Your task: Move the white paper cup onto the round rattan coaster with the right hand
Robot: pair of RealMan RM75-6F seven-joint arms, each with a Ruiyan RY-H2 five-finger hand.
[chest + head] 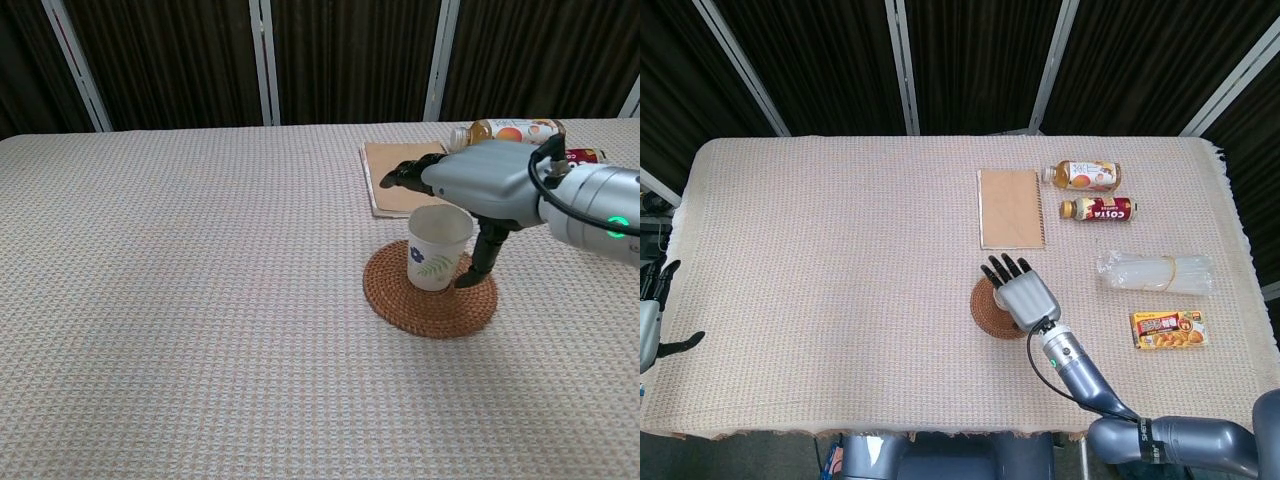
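Observation:
The white paper cup (437,248), printed with a leaf, stands upright on the round rattan coaster (398,298), a little back of its middle. My right hand (482,181) hovers just over the cup's rim with its fingers stretched out flat and apart. Its thumb hangs down beside the cup's right wall; I cannot tell whether it touches. From the head view the right hand (1021,294) covers most of the cup and part of the coaster (984,311). My left hand (652,318) sits at the table's far left edge, fingers apart, holding nothing.
A brown notebook (1010,208) lies just behind the coaster. Two bottles (1085,175) (1098,209) lie on their sides to its right. A clear plastic pack (1155,272) and a yellow food packet (1167,328) lie toward the right edge.

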